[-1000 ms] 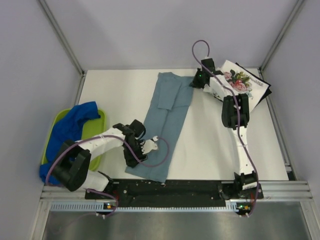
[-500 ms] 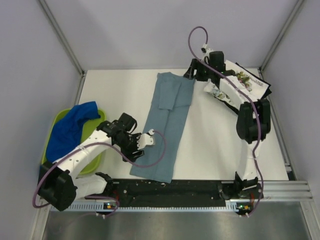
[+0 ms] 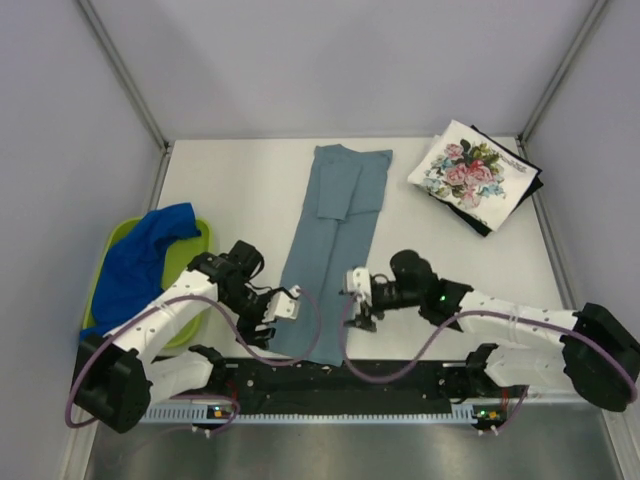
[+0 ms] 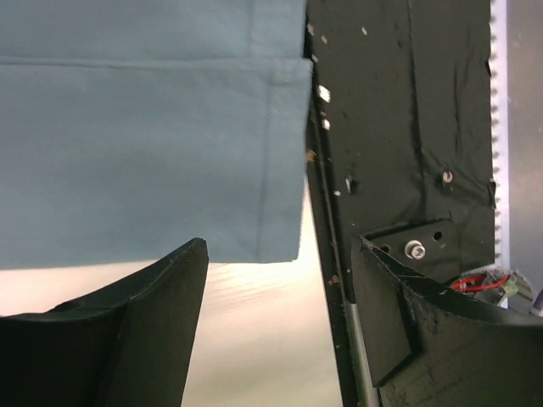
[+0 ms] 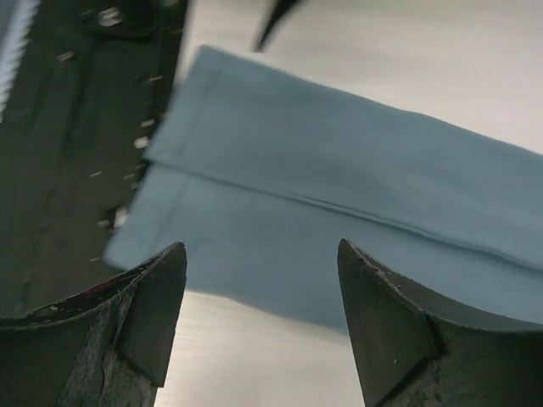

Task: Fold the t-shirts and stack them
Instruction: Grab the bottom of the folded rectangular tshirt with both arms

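The dusty grey-blue cloth t-shirt (image 3: 332,240), folded into a long strip, is laid on the white worktop (image 3: 230,190). Being soft and limp, it is best pinched at its near hem corners, where the left pincer (image 3: 284,303) and right pincer (image 3: 358,298) are spread, empty.

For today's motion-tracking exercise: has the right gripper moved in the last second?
Yes. The right gripper came from the far end to the near end of the grey-blue shirt.
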